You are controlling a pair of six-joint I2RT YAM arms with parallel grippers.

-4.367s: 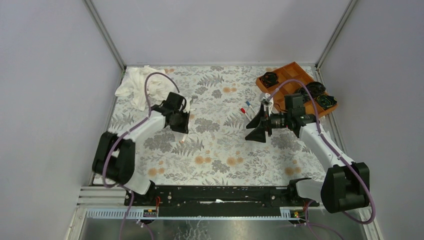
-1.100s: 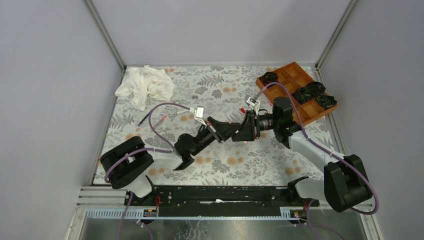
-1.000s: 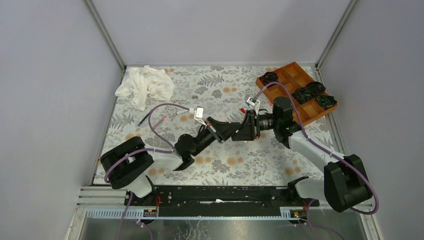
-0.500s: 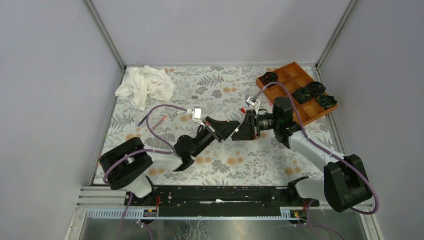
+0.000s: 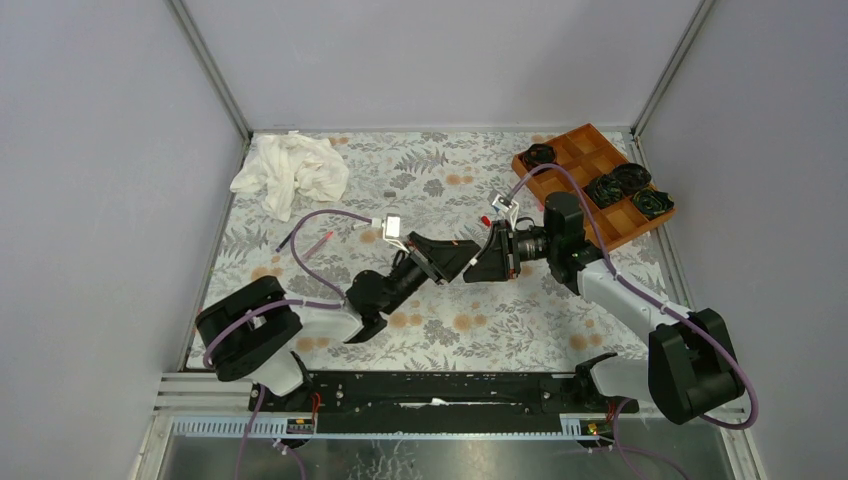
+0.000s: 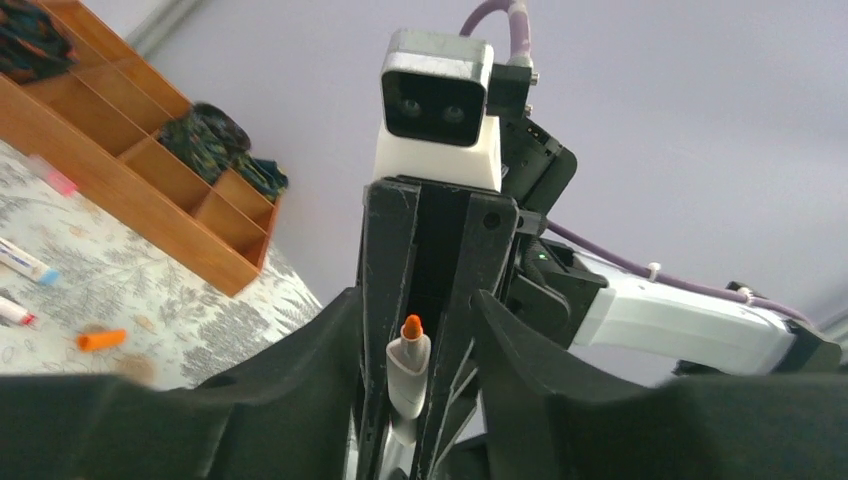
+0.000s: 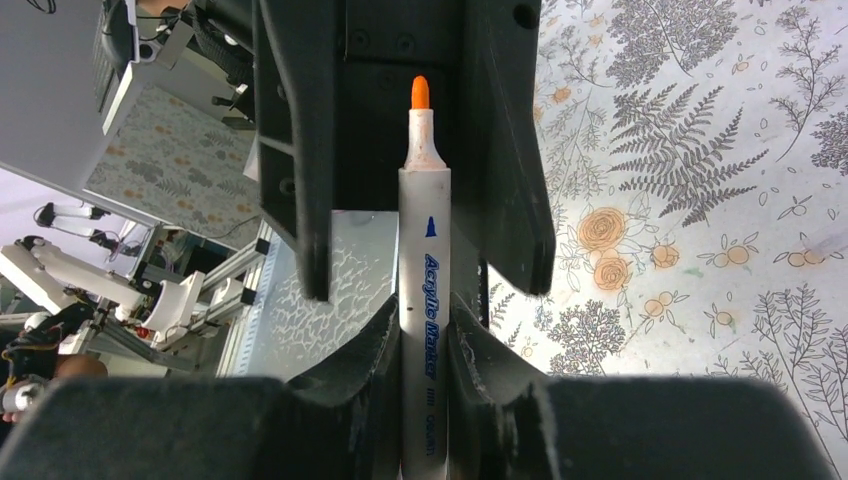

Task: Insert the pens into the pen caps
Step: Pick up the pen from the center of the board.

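While right gripper (image 7: 425,325) grips pen (image 7: 424,230), left gripper (image 6: 415,305) apparently widened.

Plain pale grey walls (image 5: 430,60) close three sides, joined by metal corner posts (image 5: 211,70). Mid-frame, the table (image 5: 480,330) wears a grey fern-and-orange-flower print under soft, even light. An aluminium rail (image 5: 195,385) edges the bottom.

Uncapped white, orange-tipped pen (image 7: 424,270) gripped in right hand (image 7: 424,318); orange cap (image 6: 101,340) lies on floral mat (image 6: 150,292).
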